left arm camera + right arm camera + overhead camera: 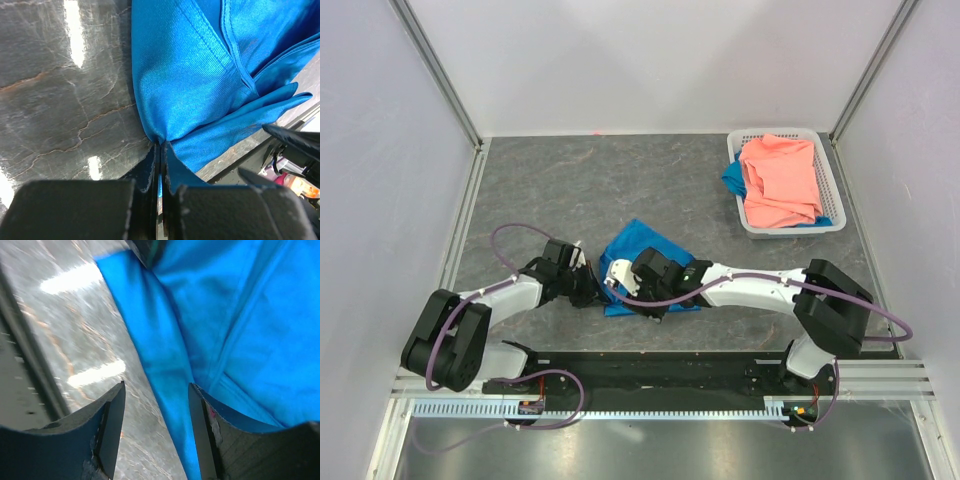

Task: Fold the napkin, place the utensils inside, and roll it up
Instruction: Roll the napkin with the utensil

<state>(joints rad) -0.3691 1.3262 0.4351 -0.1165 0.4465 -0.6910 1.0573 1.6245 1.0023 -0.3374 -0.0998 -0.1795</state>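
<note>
Napkin [638, 248] is pinched at its edge by the closed left hand [161, 150]; the right hand [155, 390], jaws parted, straddles a fold without gripping it. It lies bunched on the table [570, 180], long axis unclear. Far right, a basket [775, 132] holds a pink cloth [780, 180].

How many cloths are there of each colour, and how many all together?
Blue cloths: 2, the napkin and a scrap peeking out of the basket
Pink cloths: 1, the pink cloth in the basket
Total: 3
</note>
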